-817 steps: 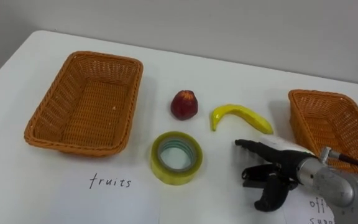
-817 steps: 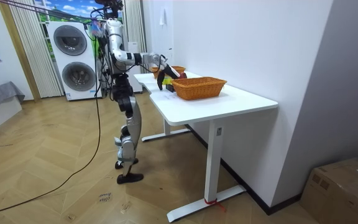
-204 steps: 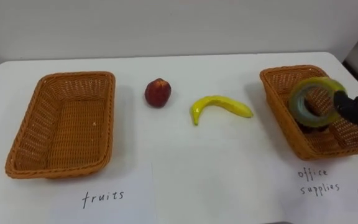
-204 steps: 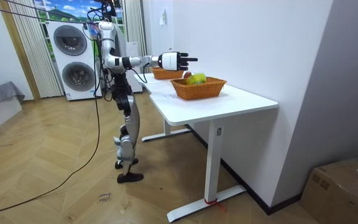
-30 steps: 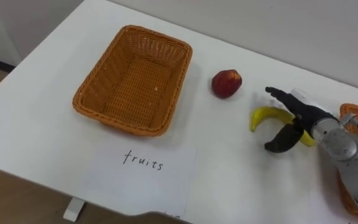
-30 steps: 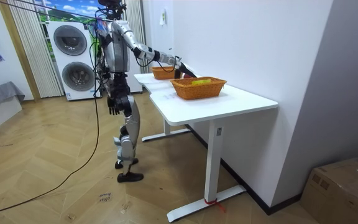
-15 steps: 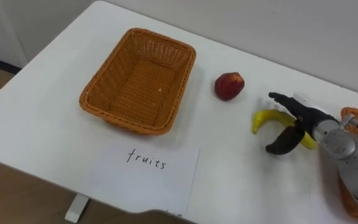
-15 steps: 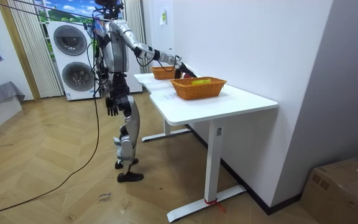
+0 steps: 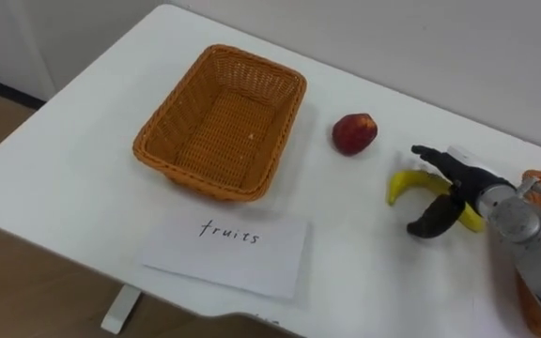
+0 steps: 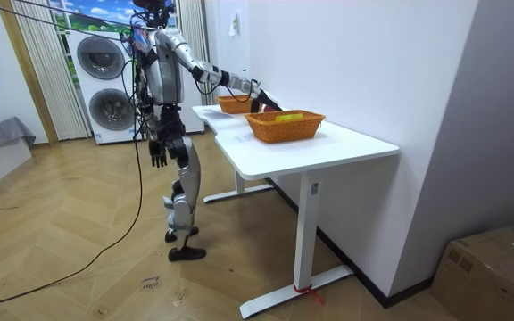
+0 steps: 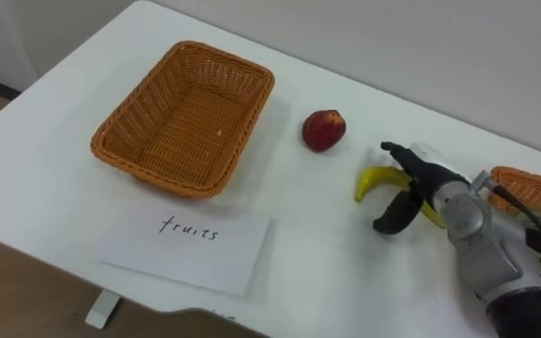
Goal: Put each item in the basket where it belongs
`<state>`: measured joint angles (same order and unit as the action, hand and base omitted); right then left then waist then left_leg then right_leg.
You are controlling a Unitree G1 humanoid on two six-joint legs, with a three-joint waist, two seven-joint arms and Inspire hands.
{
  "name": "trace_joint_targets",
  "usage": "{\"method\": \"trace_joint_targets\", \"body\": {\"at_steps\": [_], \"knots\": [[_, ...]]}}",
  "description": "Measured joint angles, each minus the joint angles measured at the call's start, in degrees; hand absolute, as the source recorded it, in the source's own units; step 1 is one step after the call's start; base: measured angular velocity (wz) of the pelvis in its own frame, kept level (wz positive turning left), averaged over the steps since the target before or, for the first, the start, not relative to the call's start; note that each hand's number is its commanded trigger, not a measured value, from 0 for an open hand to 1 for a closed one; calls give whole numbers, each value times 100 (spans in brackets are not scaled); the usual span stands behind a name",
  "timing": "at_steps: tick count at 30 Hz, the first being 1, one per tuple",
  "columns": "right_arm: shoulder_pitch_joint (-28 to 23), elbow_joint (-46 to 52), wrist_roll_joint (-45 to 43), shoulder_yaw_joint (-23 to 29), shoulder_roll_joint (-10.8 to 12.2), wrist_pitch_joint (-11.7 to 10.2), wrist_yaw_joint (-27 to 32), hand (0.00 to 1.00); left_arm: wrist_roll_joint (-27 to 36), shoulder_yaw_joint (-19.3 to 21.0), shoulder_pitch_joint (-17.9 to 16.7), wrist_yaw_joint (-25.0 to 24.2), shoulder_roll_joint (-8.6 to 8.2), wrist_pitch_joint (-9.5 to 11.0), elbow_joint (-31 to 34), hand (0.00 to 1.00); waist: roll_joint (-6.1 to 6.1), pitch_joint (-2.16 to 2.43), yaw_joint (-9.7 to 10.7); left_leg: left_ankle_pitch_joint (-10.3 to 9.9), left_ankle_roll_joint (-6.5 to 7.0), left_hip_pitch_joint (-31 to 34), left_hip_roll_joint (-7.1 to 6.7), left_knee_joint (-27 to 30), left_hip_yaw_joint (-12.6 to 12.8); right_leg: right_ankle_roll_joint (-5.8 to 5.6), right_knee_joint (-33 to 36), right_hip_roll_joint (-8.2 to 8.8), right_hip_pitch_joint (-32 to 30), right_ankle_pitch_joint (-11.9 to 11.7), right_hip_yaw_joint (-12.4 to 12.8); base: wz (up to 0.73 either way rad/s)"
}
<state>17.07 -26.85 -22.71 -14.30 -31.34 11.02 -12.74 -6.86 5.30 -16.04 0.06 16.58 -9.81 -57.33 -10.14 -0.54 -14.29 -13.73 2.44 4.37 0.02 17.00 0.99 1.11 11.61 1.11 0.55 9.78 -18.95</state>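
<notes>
Robot stands at the long front side of the bench (image 10: pixel 328 147), on the room view's left of it, with stacked washers (image 10: pixel 105 85) behind. Right arm reaches out over the bench top. Left arm hangs straight down, left hand (image 10: pixel 157 153) by the hip, fingers loose and holding nothing.

Two wicker baskets are on the bench. Left basket (image 9: pixel 222 122) is big, rectangular and empty, and sits on the robot's left side of the bench. Right basket (image 11: pixel 524 185) has its rim poking in at the eye views' right edge, behind the right forearm; I can't tell its contents from there. In the room view something yellow-green sits in the nearer basket.

White paper label (image 9: pixel 225 242) lies flat on the bench just in front of the left basket, with a handwritten word on it.

Right hand (image 9: pixel 477 188) is low over the bench between the baskets, nearer the right one. Fingers (image 9: pixel 430 153) stretch straight out along the banana's far side and the thumb hooks down on its near side. The hand is spread and straddling the banana, not clamped on it. Can't tell if there's contact.

Banana (image 9: pixel 404 183) lies flat on the bench, left tip clear of the hand, the rest under the palm.

Apple (image 9: pixel 354 133), red, sits on the bench between left basket and banana, apart from both.
</notes>
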Motion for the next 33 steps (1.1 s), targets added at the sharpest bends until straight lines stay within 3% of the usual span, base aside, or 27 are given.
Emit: {"method": "trace_joint_targets", "body": {"at_steps": [9, 18, 24, 33], "knots": [[205, -421, 11, 1, 1, 34, -169, 0, -4, 12, 30, 144, 16, -11, 74, 0, 16, -9, 12, 0, 0, -1, -20, 46, -89, 1, -5, 9, 59, 0, -75, 5], [230, -465, 11, 32, -64, 37, -824, 0, -18, -1, 141, 42, 63, -12, -46, 0, 5, -3, 14, 1, 3, 10, -45, 74, -155, 0, -4, 32, 75, 0, -164, 3], [440, -1068, 249, -11, -94, 41, -1098, 0, -14, 5, 200, 56, 65, -25, -69, 0, -16, -10, -4, 10, 2, -12, -83, 76, -266, 0, -4, 45, 135, 0, -232, 6], [564, -1512, 318, -95, -99, 54, -1177, 0, -13, -121, 275, 191, 72, -31, -67, 0, -108, -24, -173, 19, 0, -81, -80, 76, -274, 2, -1, 48, 164, -2, -251, 2]]}}
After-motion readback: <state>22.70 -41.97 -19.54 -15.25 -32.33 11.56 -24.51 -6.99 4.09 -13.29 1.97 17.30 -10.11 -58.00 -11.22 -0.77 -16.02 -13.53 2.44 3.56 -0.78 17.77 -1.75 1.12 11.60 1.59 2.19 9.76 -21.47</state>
